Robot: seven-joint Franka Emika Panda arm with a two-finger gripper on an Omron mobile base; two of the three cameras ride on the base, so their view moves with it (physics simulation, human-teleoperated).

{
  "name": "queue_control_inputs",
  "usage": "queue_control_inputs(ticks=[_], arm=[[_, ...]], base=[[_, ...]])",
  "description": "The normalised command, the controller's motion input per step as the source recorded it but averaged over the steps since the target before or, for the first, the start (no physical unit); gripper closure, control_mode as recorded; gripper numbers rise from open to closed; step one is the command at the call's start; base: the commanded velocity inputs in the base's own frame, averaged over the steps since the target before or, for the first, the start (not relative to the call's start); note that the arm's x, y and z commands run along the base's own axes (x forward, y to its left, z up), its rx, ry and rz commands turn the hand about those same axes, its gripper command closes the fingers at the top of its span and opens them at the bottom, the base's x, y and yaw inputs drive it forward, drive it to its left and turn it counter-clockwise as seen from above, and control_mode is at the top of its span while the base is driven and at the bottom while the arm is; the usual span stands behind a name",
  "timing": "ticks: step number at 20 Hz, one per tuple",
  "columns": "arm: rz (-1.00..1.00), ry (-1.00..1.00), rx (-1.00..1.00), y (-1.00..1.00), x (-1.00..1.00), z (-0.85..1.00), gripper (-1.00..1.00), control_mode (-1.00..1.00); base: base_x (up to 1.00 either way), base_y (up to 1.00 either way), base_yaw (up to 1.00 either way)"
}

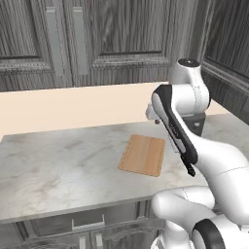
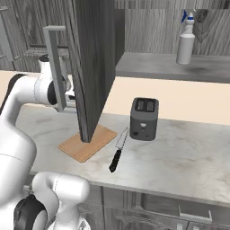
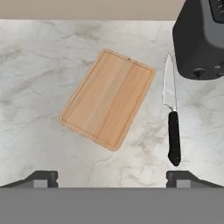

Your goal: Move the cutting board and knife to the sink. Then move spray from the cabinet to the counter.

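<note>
This is a rendered home kitchen. A grey-white marbled counter (image 2: 188, 157) runs over dark grey base cabinets with drawers (image 1: 87, 221). On the counter a black two-slot toaster (image 2: 144, 118) stands, with a kitchen knife (image 2: 117, 151) just in front of it and a wooden cutting board (image 3: 108, 99) beside the knife. Above the counter hang dark wood-grain wall cabinets (image 1: 116, 34); one stands open, a spray bottle (image 2: 185, 39) on its shelf.
</note>
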Motion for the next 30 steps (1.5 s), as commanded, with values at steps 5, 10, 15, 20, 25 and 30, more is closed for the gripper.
queue_control_inputs(ticks=[5,10,15,20,25,30], arm=[[-0.04,0.02,0.0,-0.06,-0.19,-0.22,-1.0,-1.0],[-0.04,0.06,-0.01,0.0,-0.08,-0.38,-1.0,-1.0],[0.0,0.0,0.0,0.0,0.0,-0.07,-1.0,-1.0],[-0.01,0.02,-0.01,-0.08,0.0,-0.19,-1.0,-1.0],[-0.05,0.05,-0.01,-0.24,0.0,-0.29,-1.0,-1.0],[-0.08,0.06,-0.02,-0.3,0.0,-0.3,-1.0,-1.0]], base=[[0.0,0.0,0.0],[0.0,0.0,0.0],[0.0,0.0,0.0],[0.0,0.0,0.0],[0.0,0.0,0.0],[0.0,0.0,0.0]])
